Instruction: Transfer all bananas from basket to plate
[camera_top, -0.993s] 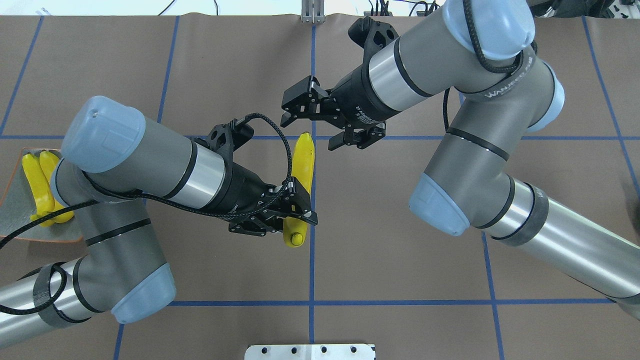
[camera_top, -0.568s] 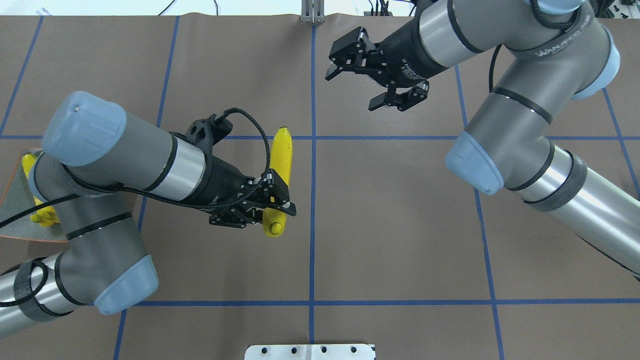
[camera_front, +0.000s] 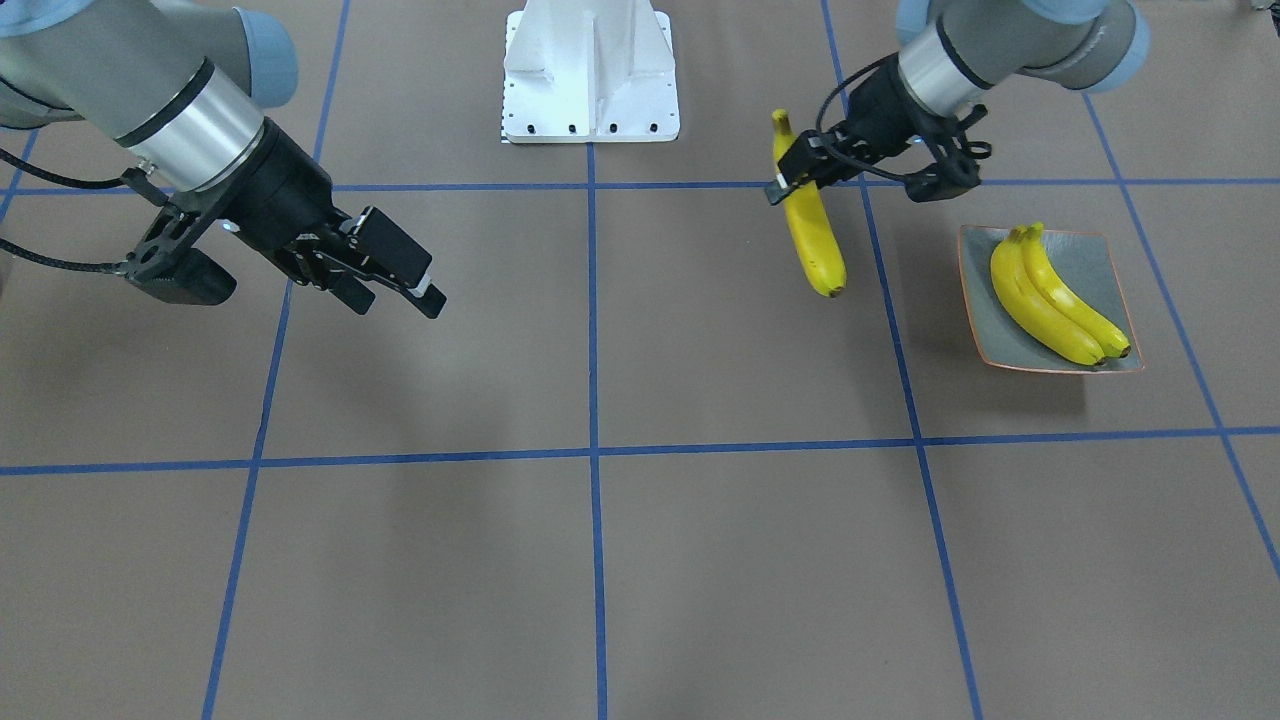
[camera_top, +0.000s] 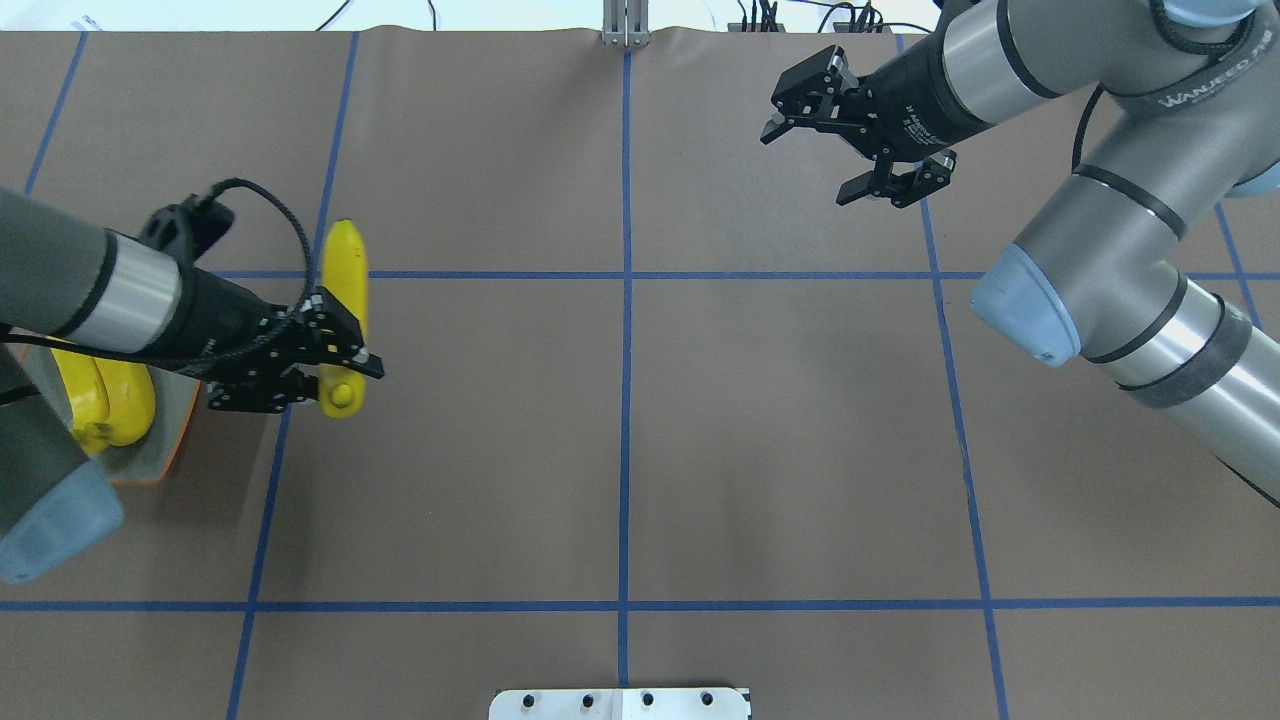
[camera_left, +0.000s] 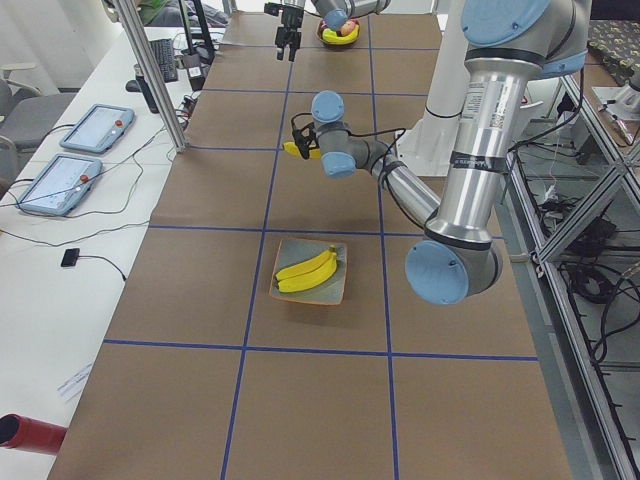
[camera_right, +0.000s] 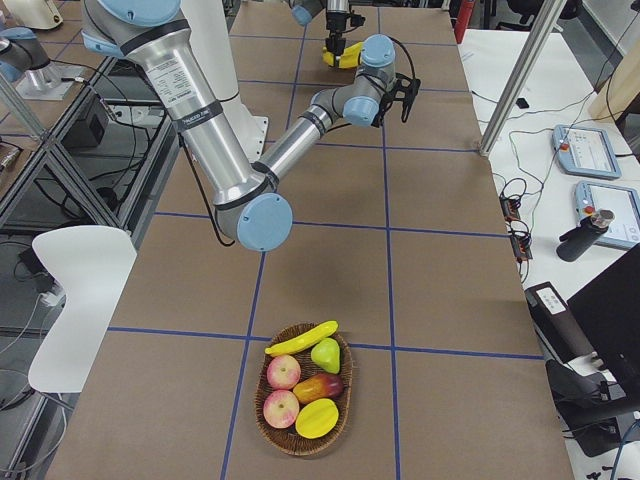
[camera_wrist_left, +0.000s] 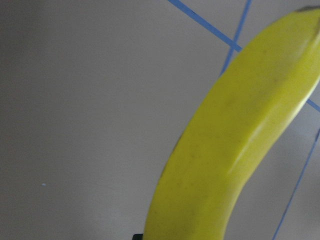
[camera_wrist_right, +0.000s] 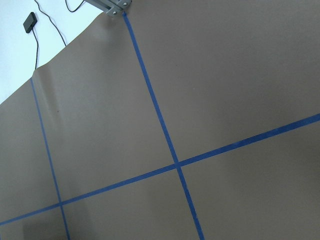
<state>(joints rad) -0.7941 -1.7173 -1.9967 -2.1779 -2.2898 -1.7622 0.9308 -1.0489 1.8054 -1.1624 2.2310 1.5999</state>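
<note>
Left gripper: The left gripper (camera_top: 335, 375) is clamped on one banana (camera_top: 345, 300) nearer its middle, clear of the brown table (camera_top: 780, 420) and just beside the plate (camera_front: 1100, 250).
Right gripper: The right gripper (camera_top: 860, 135) hangs with its jaws apart and empty, well away from the plate.
Plate: Two bananas (camera_front: 1050, 295) already lie side by side in it, filling much of the dish.
Basket: One banana (camera_right: 300, 340) waits on the rim of the basket (camera_right: 268, 432), atop other fruit.
Risk: Gripped nearer the middle, the fruit may pivot or slip in the jaws. Set down carelessly, it could knock the resting pair or slide over the shallow rim, since little free room remains.
Change: A second ago the carried banana hung near the centre line; it now sits much nearer the plate. The right arm has moved outward, away from the plate.
</note>
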